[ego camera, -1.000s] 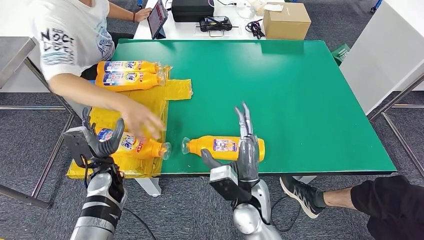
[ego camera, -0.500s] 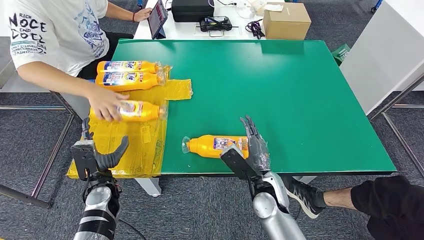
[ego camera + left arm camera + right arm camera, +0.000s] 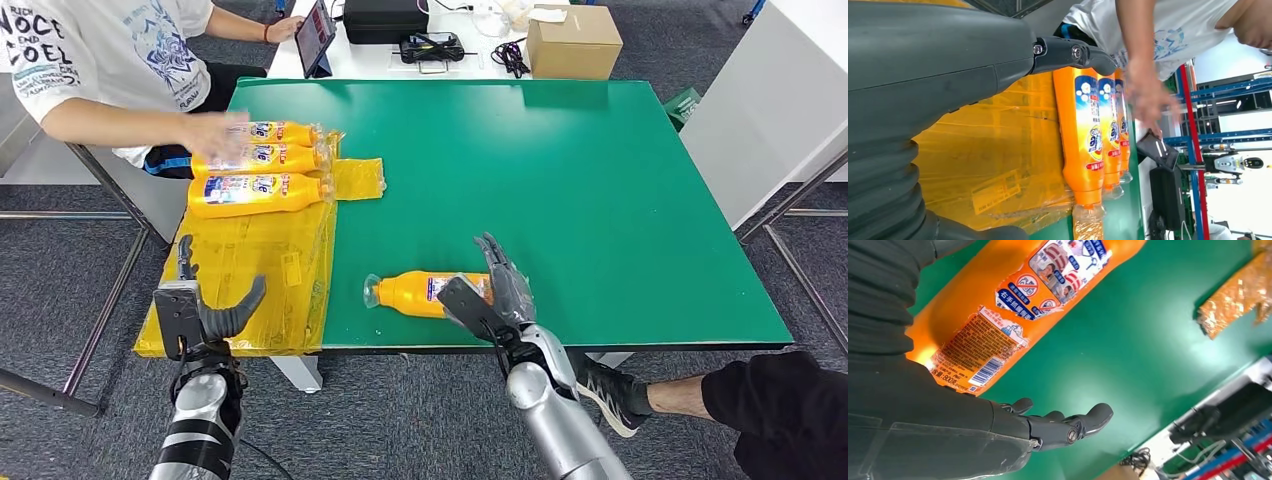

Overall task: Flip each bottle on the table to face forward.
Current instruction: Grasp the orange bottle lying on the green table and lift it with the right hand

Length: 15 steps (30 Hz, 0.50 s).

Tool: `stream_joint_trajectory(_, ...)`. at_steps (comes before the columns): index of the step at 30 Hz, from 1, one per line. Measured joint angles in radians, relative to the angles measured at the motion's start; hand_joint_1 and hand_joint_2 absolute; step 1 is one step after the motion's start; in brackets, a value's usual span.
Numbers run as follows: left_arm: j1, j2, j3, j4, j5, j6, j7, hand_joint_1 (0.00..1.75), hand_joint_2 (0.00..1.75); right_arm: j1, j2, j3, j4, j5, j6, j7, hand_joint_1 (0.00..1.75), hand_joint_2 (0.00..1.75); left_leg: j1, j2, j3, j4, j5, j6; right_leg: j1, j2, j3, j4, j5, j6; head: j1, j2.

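The step in hand, as I judge it, is the grasp of the one bottle (image 3: 432, 293) that lies alone on the green table (image 3: 620, 200). It lies on its side at about 6 o'clock of the table, near the front edge, with the neck toward 9 o'clock. Its back label is up: the right wrist view shows small printed text, a barcode and "800" beside it, plus a line of Chinese characters that I cannot read with certainty. So this bottle is not yet turned to face forward.

The right hand (image 3: 492, 292) is over the base end of the bottle, fingers spread and only a little curled. It holds nothing; if the palm touches the bottle, I cannot tell. The left hand (image 3: 205, 308) hovers at 7 o'clock over the yellow sheet (image 3: 270, 270), thumb and fingers apart, with nothing in it.

The next move, I think, calls for the right hand to close around the body and roll it half a turn about its long axis, so the front label comes up.

Three more bottles (image 3: 258, 191) lie side by side at 10 o'clock on the sheet, front labels up, blue and white with a logo too small to read. A person's hand (image 3: 222, 133) reaches over them. The person's shirt shows "COEL" and part of another word.
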Motion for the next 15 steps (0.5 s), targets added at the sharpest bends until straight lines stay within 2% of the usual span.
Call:
stream_joint_trajectory(8, -0.017, 0.000, 0.000, 0.033, -0.004, -0.009, 0.006, 0.00, 1.75, -0.113, -0.026, 0.030, 0.141, 0.013, 0.111, 0.062, 0.00, 1.75, 0.000, 0.000, 0.000, 0.000, 0.000, 0.000, 0.000, 0.000, 0.000, 0.000, 0.000, 0.000, 0.000, 0.000)
stream_joint_trajectory(15, -0.034, 0.000, 0.000, 0.065, -0.004, -0.018, 0.011, 0.00, 1.75, -0.197, -0.052, 0.091, 0.238, 0.028, 0.161, 0.083, 0.00, 1.75, 0.000, 0.000, 0.000, 0.000, 0.000, 0.000, 0.000, 0.000, 0.000, 0.000, 0.000, 0.000, 0.000, 0.000)
